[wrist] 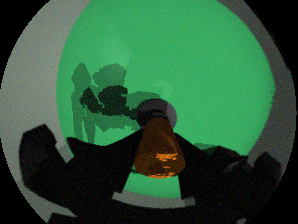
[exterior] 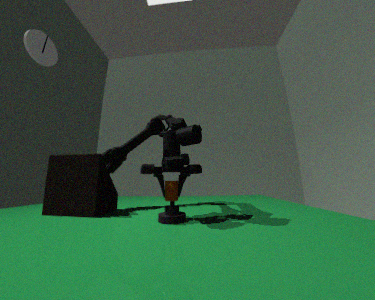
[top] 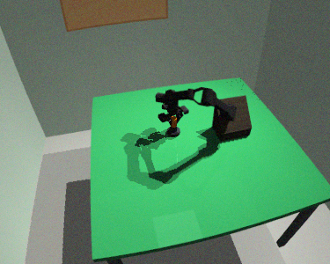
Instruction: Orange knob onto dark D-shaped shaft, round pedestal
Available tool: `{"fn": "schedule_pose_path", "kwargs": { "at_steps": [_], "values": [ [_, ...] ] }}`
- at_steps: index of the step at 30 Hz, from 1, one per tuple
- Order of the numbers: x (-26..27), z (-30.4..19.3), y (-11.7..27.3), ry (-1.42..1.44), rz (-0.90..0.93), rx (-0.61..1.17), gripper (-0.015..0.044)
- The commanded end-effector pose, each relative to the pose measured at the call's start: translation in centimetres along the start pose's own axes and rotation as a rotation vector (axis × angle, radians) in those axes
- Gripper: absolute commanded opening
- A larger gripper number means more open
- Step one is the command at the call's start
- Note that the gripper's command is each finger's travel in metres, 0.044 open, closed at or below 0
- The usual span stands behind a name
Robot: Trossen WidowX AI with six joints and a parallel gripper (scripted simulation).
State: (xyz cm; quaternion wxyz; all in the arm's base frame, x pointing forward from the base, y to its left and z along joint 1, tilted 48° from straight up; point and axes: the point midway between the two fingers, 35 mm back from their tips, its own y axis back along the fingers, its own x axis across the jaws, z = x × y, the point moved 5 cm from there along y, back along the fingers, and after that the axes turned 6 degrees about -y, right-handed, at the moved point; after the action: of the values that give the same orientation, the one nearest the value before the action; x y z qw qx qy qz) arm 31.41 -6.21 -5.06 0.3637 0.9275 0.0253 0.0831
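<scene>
Green counter (top: 200,176) (exterior: 137,250) (wrist: 200,60), smooth and flat; grey-green walls, a round clock (exterior: 41,48) on one. My end effector (top: 173,120) (exterior: 171,189) (wrist: 158,133) grips the orange knob (top: 173,121) (exterior: 171,191) (wrist: 159,152), an upright cylinder, above the dark round pedestal (top: 173,132) (exterior: 172,218) (wrist: 171,113). Thin dark shaft (exterior: 172,206) visible between them. Blocky brown arm base (top: 242,115) (exterior: 72,185), matte.

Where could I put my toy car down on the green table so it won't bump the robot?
Probably the wide green stretch of table towards the edge by the visible leg. It's crowded around the round pedestal, under the gripper.
</scene>
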Motion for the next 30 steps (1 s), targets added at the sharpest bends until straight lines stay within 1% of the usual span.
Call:
{"fn": "schedule_pose_path", "kwargs": {
  "at_steps": [1, 17, 20, 24, 30],
  "values": [
    [0.00, 0.02, -0.12, -0.006, 0.001, -0.001, 0.0000],
    [0.23, 0.09, 0.36, -0.006, 0.001, -0.001, 0.0000],
    [0.25, 0.09, 0.37, -0.059, 0.001, -0.001, 0.0000],
    [0.21, 0.08, 0.27, -0.205, 0.001, -0.001, 0.0000],
    [0.02, 0.04, 0.07, -0.215, 0.001, -0.001, 0.0000]
  ]
}}
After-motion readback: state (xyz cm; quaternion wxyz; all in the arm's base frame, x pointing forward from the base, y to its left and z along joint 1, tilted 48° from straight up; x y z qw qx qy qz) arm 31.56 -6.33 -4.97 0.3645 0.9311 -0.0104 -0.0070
